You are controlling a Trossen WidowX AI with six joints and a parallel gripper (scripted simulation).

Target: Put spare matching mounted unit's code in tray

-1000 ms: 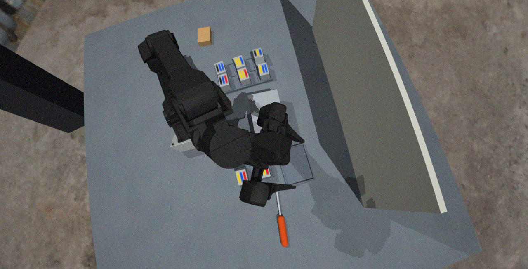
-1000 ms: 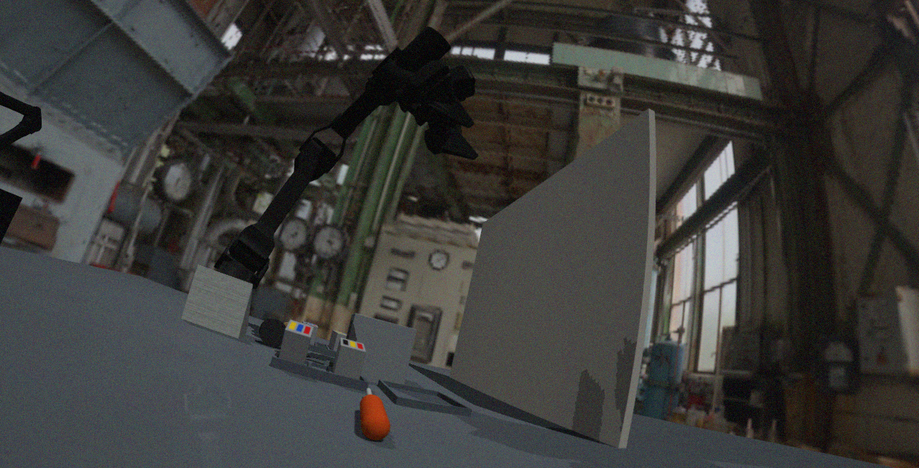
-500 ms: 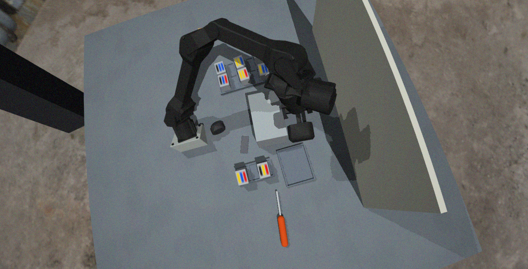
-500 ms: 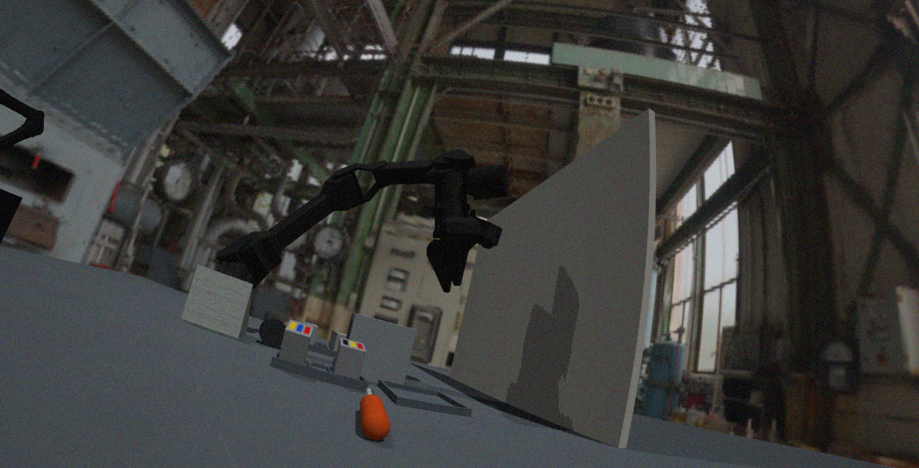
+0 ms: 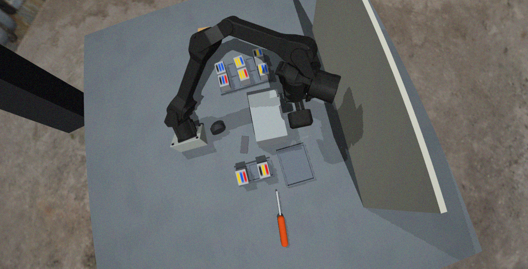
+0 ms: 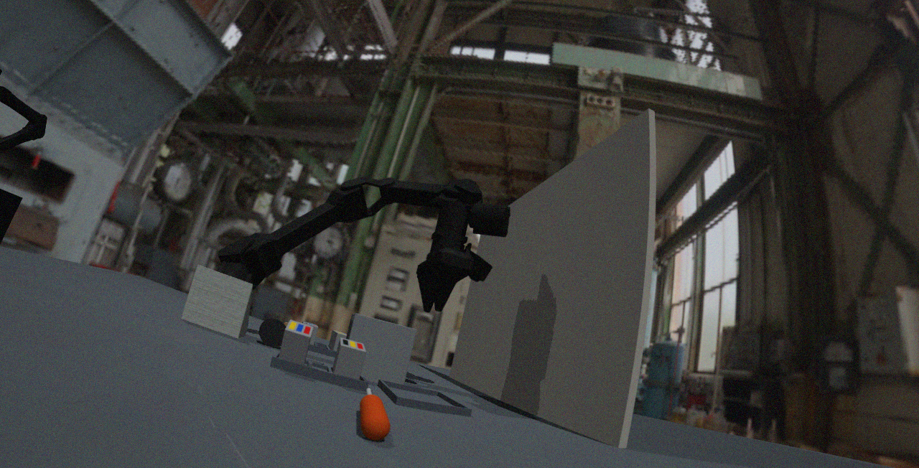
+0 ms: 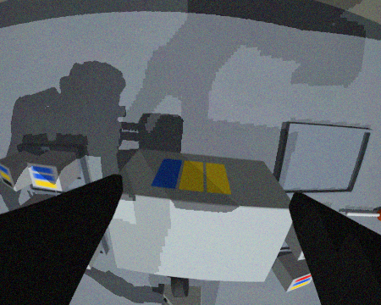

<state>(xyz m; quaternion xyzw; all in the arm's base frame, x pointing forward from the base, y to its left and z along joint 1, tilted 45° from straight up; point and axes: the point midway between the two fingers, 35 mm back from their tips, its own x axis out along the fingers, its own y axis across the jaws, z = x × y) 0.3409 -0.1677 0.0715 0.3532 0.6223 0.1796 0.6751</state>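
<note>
The hand (image 6: 440, 295) hangs with fingers spread wide and nothing between them, behind the mounted unit (image 7: 204, 220). Directly below it in the wrist view, the unit's back carries a blue-yellow-yellow code strip (image 7: 192, 176). To the right of the unit in that view lies the tray (image 7: 322, 164). Spares (image 5: 241, 69) sit to the hand's side on the worktop (image 5: 147, 201).

An old industrial hall, used as a workshop.
Around the grey bench (image 6: 96, 362): riveted steel roof trusses (image 6: 398, 21), round wall gauges (image 6: 174, 181), tall factory windows (image 6: 713, 272), and an orange-handled screwdriver (image 5: 282, 226) lying on it.
</note>
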